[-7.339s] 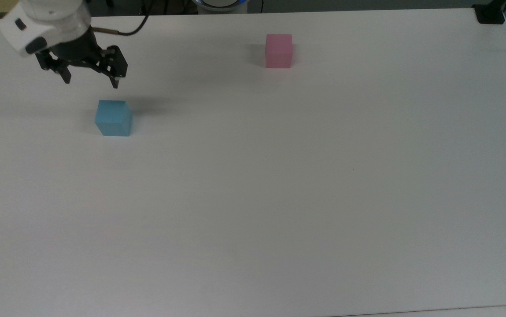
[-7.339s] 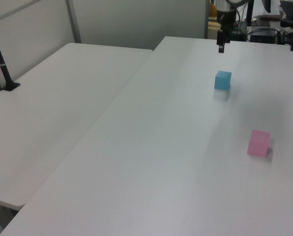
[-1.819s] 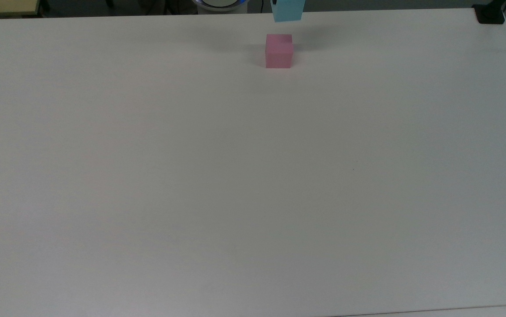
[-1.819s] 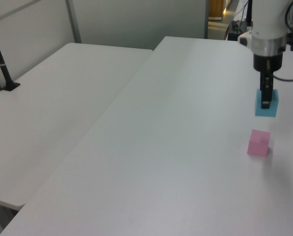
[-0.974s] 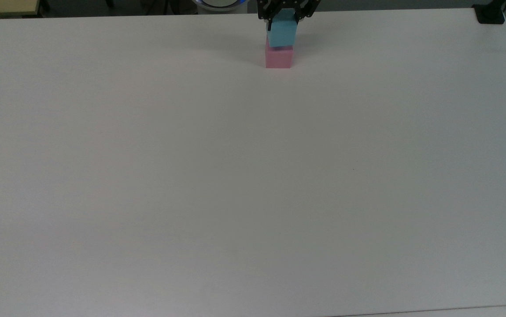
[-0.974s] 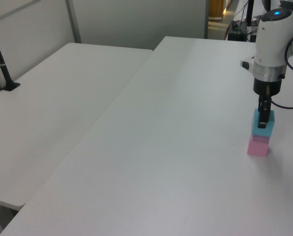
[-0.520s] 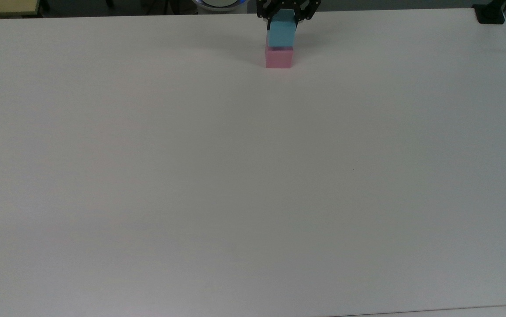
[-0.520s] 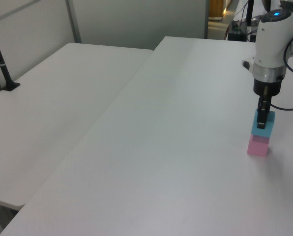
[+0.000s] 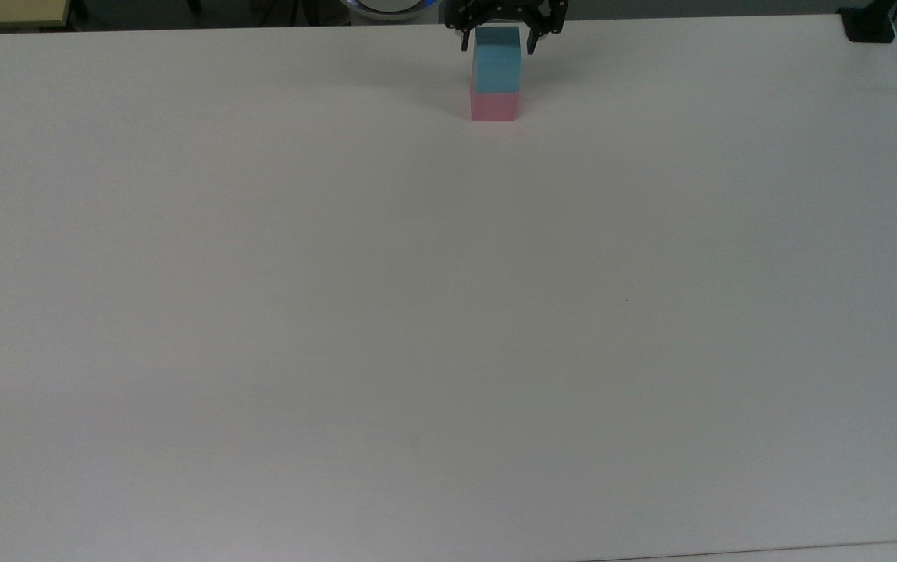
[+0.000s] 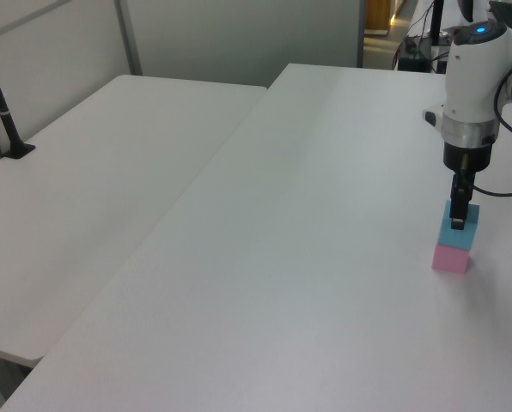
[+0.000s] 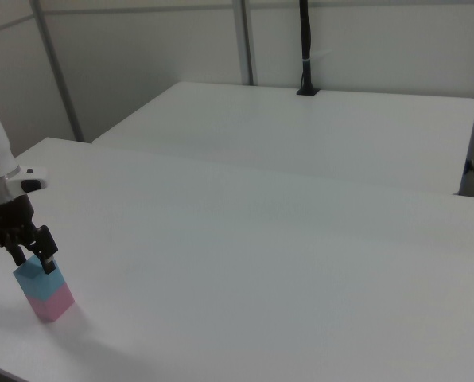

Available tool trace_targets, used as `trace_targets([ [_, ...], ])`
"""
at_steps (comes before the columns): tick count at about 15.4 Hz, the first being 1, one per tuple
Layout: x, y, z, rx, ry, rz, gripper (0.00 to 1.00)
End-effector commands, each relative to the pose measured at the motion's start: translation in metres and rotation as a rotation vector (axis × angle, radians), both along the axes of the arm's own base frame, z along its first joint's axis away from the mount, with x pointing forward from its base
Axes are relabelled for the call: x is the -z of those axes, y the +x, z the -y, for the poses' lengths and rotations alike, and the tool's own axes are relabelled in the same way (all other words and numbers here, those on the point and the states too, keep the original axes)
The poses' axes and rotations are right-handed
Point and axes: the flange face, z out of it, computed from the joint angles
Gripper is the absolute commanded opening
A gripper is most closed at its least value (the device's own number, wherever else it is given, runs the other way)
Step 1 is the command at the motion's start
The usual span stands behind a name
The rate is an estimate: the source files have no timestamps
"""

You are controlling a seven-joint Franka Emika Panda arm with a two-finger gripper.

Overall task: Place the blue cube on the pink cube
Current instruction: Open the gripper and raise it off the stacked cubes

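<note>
I see the blue cube [image 9: 497,61] sitting squarely on the pink cube [image 9: 494,106], my gripper [image 9: 496,43] spread open around its top

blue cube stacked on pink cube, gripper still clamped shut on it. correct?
Not quite. The blue cube does sit on the pink cube, but the gripper is open: the top view shows its fingers spread clear of the cube's sides.

Sky-blue cube [image 9: 496,69], pale pink cube [image 9: 494,107], white table [image 9: 448,312], black hand [image 9: 497,40].
</note>
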Motion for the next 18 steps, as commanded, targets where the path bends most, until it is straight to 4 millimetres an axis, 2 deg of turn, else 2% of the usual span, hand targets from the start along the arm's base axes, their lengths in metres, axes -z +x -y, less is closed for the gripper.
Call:
trace_targets([
  [1,0.001,-0.001,0.001,0.028,0.03,0.011,1.0],
  [3,-0.009,0.002,0.0,0.03,0.032,0.017,1.0],
  [6,-0.057,0.011,-0.001,0.032,0.03,-0.021,1.0],
  [7,-0.091,0.015,-0.006,0.024,0.028,-0.028,1.0],
  [11,-0.193,0.025,-0.005,0.026,0.065,0.018,1.0],
  [13,-0.231,0.03,0.002,0.036,0.09,0.05,1.0],
  [15,-0.25,0.037,0.004,0.037,0.099,0.058,1.0],
  [16,-0.251,0.045,0.006,0.032,0.102,0.053,1.0],
  [18,-0.253,0.075,0.027,0.022,0.118,0.052,1.0],
])
